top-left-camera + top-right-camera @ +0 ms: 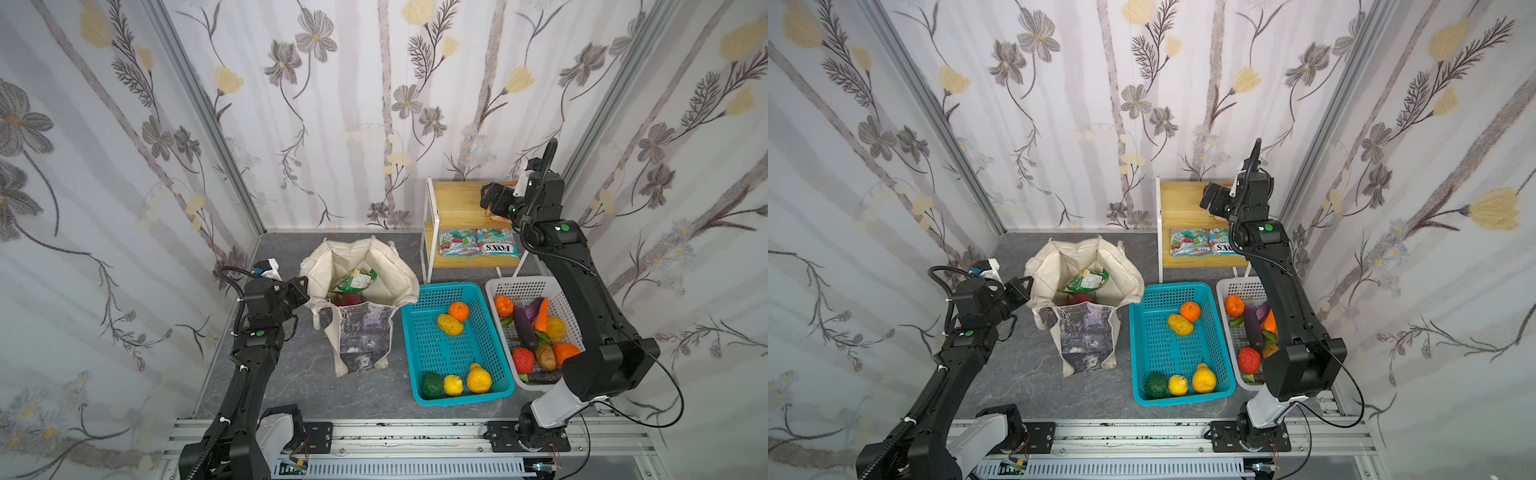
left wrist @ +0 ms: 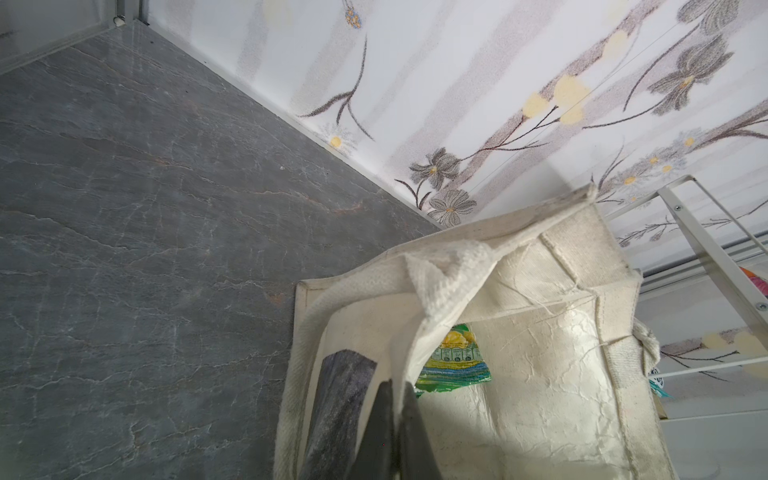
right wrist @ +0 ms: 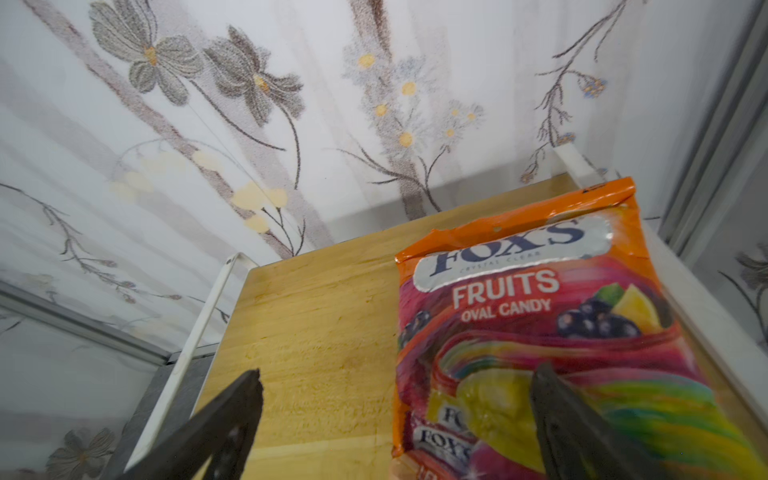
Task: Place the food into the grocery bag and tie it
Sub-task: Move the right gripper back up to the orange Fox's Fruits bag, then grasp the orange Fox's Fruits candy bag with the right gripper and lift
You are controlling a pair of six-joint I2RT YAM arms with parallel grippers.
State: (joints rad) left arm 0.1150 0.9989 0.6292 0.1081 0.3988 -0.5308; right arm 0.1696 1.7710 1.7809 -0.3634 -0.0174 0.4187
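Observation:
The cream grocery bag (image 1: 365, 332) stands open on the grey floor, with a green snack packet (image 1: 355, 280) and a dark red item inside. My left gripper (image 1: 305, 291) is shut on the bag's left rim; in the left wrist view its jaws (image 2: 395, 399) pinch the cream fabric (image 2: 449, 282). My right gripper (image 1: 488, 195) hovers open over the top shelf. In the right wrist view its fingers (image 3: 397, 372) straddle the left edge of an orange Fox's candy packet (image 3: 519, 332) lying flat on the wood. Nothing is held in it.
A two-tier wooden shelf (image 1: 457, 199) at the back right holds two teal packets (image 1: 457, 241) on its lower board. A teal basket (image 1: 449, 353) and a white basket (image 1: 519, 286), both with toy fruit and vegetables, stand right of the bag. Walls close in on three sides.

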